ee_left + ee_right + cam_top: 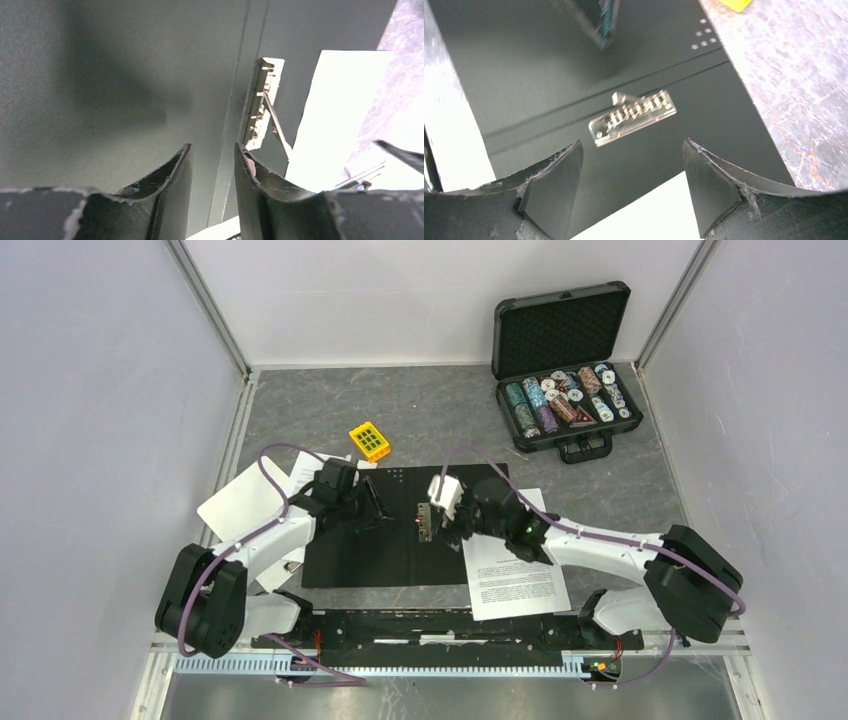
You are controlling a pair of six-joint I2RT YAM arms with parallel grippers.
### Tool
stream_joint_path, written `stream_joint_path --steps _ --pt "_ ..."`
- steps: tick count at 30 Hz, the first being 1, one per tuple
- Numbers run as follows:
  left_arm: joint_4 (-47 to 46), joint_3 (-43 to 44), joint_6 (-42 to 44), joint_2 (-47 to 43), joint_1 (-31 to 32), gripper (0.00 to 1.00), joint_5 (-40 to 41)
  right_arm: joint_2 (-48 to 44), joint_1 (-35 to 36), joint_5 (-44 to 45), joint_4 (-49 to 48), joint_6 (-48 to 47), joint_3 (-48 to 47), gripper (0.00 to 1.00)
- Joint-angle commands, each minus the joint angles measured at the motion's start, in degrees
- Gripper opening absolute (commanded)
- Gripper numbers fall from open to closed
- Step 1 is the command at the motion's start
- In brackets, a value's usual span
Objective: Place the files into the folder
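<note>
1. My right gripper is spread wide and holds nothing; my left gripper is only narrowly parted and is also empty.
2. The folder lies open, black side up, under both, with its clip just ahead of my right fingers.
3. The files lie just behind my right fingers, overlapping the folder's near corner. Their long axis runs along the spine, and my right arm is nearer.

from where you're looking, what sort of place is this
Probably a lab robot workcell: white panel walls box in a grey table, two arms bolted at its near edge, and props like a folder and poker chip case lie about.
</note>
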State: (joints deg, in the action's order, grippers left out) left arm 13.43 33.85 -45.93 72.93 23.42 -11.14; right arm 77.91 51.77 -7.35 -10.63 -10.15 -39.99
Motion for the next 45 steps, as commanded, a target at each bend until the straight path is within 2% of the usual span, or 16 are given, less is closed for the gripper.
stream_joint_path --steps 1,4,8,17,21,22,24,29,33,35,38,39,42,45 --pt "2.82 3.61 3.48 -3.26 -0.23 0.47 -1.7 -2.86 0.8 -8.25 -18.16 -13.9 8.37 0.79" --pt "9.02 6.11 5.44 -6.03 -0.34 0.53 2.91 0.27 0.8 -7.76 -17.42 -16.33 5.92 0.79" --pt "14.46 8.46 7.65 -11.9 -0.36 0.56 7.28 6.74 1.04 -8.59 -16.21 -19.49 1.6 0.76" --pt "21.19 8.74 10.83 -20.0 -0.46 0.61 8.08 14.91 1.8 -4.01 -19.91 -23.59 -4.05 0.72" --pt "22.83 9.21 11.91 -21.68 -0.48 0.62 6.51 18.2 0.31 -1.76 -22.27 -22.95 -6.46 0.51" --pt "23.21 9.45 12.26 -22.3 -0.44 0.64 6.41 19.15 -0.34 -1.66 -22.93 -22.49 -6.99 0.47" --pt "23.66 9.71 12.78 -23.49 -0.47 0.75 6.34 20.83 -1.86 -3.3 -23.78 -22.15 -8.32 0.44" --pt "24.12 10.17 14.04 -25.31 -0.53 0.89 6.51 25.85 -5.71 -8.46 -22.9 -18.65 -13.8 0.45" --pt "24.98 10.52 15.67 -24.72 -0.5 1.0 4.58 26.54 -7.35 -9.56 -25.94 -15.04 -13.72 0.44" --pt "24.68 10.39 15.65 -24.33 -0.43 1.0 3.18 24.44 -7.56 -12.15 -27.56 -15.04 -11.97 0.47" --pt "24.31 10.45 15.79 -23.77 -0.56 1.0 1.01 19.92 -7.56 -17.69 -28.53 -18.65 -7.32 0.65" --pt "24.36 10.61 16.11 -23.43 -0.52 1.0 0.31 18.44 -7.56 -19.39 -27.75 -19.78 -6.48 0.69" --pt "24.02 10.5 17.08 -22.65 -0.43 1.0 -1.21 15.51 -7.4 -22.53 -24.06 -21.15 -4.8 0.7" --pt "22.72 10.13 17.29 -22.62 -0.43 1.0 -2.58 13.41 -5.66 -21.92 -25.06 -22.36 -1.13 0.68"
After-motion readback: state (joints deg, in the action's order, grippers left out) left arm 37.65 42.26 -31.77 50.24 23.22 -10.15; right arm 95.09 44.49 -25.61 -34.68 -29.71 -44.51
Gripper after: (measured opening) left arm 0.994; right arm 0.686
